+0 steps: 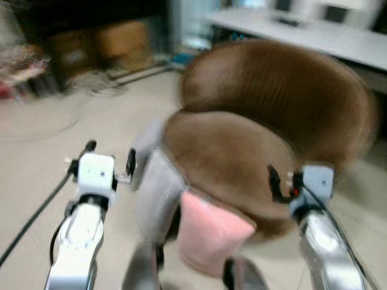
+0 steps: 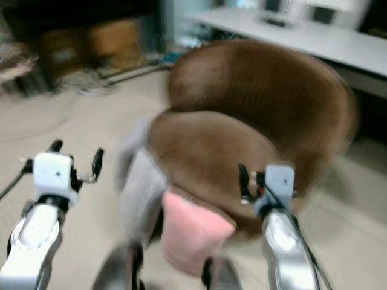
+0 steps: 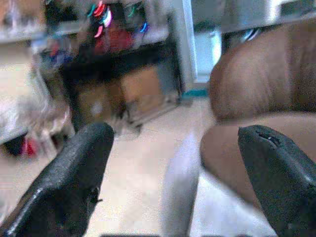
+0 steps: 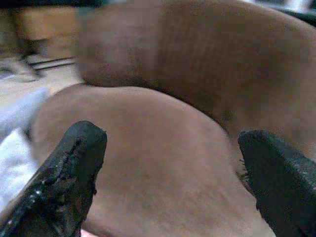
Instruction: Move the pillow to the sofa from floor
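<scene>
A blurred view from the robot's head looks forward and down across a pale floor (image 1: pixel 36 175). At far left, in the background, stand dark shelves and cardboard boxes (image 1: pixel 124 42), too smeared to detail.

The left gripper (image 1: pixel 110 158) is raised in front of the robot, just left of a brown sofa. Its two black fingers (image 3: pixel 74 182) stand wide apart with nothing between them; through the gap, the left wrist view shows floor, the boxes and the sofa's edge.

In the centre sits the sofa (image 1: pixel 272 115), a rounded brown seat with a curved back. A grey pillow (image 1: pixel 154 187) stands on edge against the sofa's left front, and a pink one (image 1: pixel 208 232) lies below and right of it, at the front of the seat. Whether either touches the floor cannot be told, as the lower edges are blurred. Neither rests on the seat cushion.

Right of centre, the right gripper (image 1: pixel 284 181) hovers over the front of the seat, its fingers (image 4: pixel 64 182) also spread wide and empty, with brown cushion between them in the right wrist view. A white table (image 1: pixel 314 33) stands behind at upper right.

The robot appears to be in the approach step, with no pillow grasped. The next move likely calls for lowering both arms to either side of a pillow, closing on it, and lifting it onto the seat.
</scene>
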{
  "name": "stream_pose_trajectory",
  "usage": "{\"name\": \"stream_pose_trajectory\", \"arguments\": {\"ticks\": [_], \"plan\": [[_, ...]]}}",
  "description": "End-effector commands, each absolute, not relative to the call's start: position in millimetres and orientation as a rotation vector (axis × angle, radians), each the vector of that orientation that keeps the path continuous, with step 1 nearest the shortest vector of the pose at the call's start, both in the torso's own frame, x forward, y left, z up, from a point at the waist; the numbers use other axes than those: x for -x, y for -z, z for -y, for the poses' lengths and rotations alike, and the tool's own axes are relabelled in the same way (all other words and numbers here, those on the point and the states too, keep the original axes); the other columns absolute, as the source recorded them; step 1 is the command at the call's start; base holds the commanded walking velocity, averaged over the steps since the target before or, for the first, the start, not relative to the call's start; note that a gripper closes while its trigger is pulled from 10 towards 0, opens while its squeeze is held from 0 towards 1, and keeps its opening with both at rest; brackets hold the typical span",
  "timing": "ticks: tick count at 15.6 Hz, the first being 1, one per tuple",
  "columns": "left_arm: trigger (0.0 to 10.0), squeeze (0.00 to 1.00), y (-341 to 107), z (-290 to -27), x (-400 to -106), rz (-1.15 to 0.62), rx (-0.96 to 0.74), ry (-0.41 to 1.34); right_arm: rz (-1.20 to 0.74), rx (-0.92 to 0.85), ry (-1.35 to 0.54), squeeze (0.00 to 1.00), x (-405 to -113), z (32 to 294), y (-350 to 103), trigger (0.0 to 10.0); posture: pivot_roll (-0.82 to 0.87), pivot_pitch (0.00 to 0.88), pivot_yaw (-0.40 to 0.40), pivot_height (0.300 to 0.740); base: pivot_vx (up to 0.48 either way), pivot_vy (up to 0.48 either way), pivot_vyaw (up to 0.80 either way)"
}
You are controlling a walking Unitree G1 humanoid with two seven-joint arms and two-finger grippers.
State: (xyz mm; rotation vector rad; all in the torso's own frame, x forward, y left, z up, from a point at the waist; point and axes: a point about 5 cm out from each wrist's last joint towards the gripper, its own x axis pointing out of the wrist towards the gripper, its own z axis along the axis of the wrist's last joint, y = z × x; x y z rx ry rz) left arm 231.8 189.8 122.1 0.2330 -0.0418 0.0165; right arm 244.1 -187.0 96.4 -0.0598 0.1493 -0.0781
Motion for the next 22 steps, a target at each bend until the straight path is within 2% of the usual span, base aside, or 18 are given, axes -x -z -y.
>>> {"name": "stream_pose_trajectory", "arguments": {"ticks": [1,7,11,19,20,22], "plan": [[10.0,0.0,-123.0,-190.8,-233.3,0.042,-0.222,-0.006,-0.159,0.061,0.072,0.0,-242.8,183.6,-94.0,10.0,0.06,0.0,-0.02,0.575,0.0,0.0,0.0],[10.0,0.0,-122.6,-190.0,-233.5,0.045,-0.212,0.013,-0.163,0.069,0.063,0.0,-245.4,181.3,-93.4,10.0,0.06,0.0,-0.021,0.575,0.318,0.0,0.0],[10.0,0.0,-121.8,-191.1,-233.7,0.044,-0.213,0.018,-0.174,0.089,0.055,0.0,-247.3,179.8,-92.1,10.0,0.06,0.0,-0.021,0.575,0.387,0.0,-0.64],[10.0,0.0,-121.5,-190.9,-233.8,0.044,-0.22,0.028,-0.158,0.103,0.051,0.0,-250.4,177.8,-93.2,10.0,0.07,0.0,-0.024,0.575,0.382,0.0,0.0],[10.0,0.0,-121.2,-190.6,-233.6,0.044,-0.224,0.032,-0.166,0.149,0.043,0.0,-250.9,178.1,-92.6,10.0,0.07,0.0,-0.022,0.575,0.33,0.0,0.0],[10.0,0.0,-121.1,-190.1,-233.3,0.042,-0.241,0.032,-0.172,0.167,0.039,0.0,-251.5,178.4,-91.5,10.0,0.07,0.0,-0.022,0.575,0.0,0.0,0.8]]}}
